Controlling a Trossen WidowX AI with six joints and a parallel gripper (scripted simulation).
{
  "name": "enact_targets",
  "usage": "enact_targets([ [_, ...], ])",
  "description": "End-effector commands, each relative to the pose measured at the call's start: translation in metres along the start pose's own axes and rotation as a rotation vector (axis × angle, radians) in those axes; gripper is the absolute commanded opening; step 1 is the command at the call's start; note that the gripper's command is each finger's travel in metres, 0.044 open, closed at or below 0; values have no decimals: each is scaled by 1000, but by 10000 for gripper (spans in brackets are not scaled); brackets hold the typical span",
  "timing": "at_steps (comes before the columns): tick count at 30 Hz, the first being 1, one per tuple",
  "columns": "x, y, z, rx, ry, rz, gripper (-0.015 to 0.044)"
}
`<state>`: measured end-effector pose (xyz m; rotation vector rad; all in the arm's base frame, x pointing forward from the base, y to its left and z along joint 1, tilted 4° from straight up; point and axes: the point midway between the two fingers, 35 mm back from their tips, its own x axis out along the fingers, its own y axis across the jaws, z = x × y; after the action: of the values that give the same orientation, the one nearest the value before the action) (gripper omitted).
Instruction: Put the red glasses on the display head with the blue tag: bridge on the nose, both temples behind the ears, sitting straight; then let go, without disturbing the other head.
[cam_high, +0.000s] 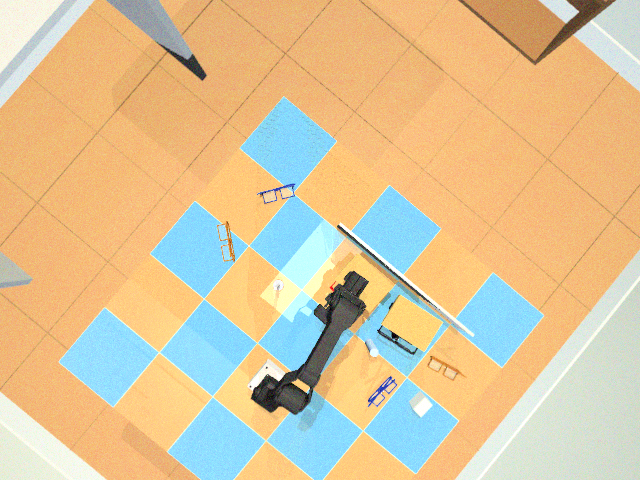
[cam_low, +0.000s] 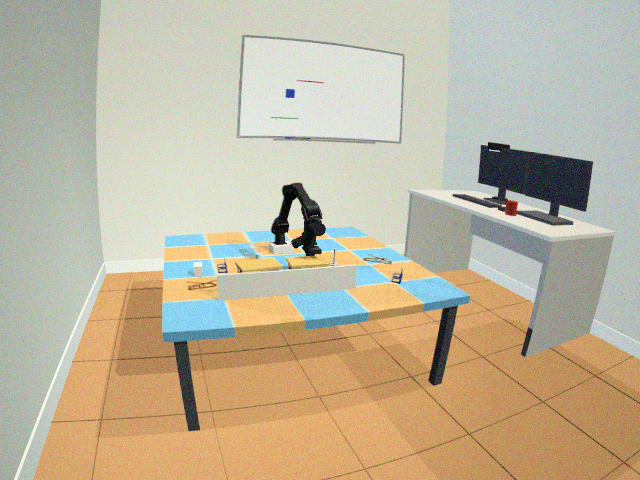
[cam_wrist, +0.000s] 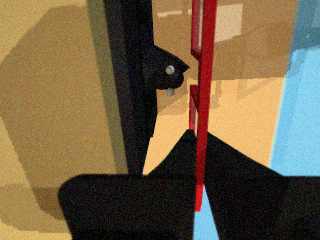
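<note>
My gripper (cam_wrist: 194, 136) (cam_low: 312, 253) is shut on the front frame of the red glasses (cam_wrist: 206, 100) at one lens rim; the top view shows a small red part (cam_high: 332, 285) beside the arm. The front stands just off the black nose (cam_wrist: 162, 70) of a display head, with the bridge gap roughly level with it. A narrow gap seems to remain. This head has a tan top (cam_high: 385, 271) (cam_low: 306, 262). The temples and their ends are hidden, and I cannot see the blue tag. The other head (cam_high: 412, 322) (cam_low: 259, 265) stands beside it, with a black frame-like outline at its face.
A long white panel (cam_high: 405, 279) (cam_low: 286, 282) stands behind both heads. A thin upright post (cam_low: 334, 257) stands near the first head. A pale cylinder (cam_high: 371, 347) and a white block (cam_high: 420, 404) (cam_low: 197, 268) stand nearby. Blue glasses (cam_high: 274, 193) and orange glasses (cam_high: 225, 242) lie farther off.
</note>
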<state>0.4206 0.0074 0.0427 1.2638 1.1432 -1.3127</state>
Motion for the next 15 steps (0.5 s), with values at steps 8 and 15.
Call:
enact_targets([
  [8, 0, 0, 0, 0, 0, 0, 107],
  [15, -13, 0, 0, -2, 0, -2, 107],
])
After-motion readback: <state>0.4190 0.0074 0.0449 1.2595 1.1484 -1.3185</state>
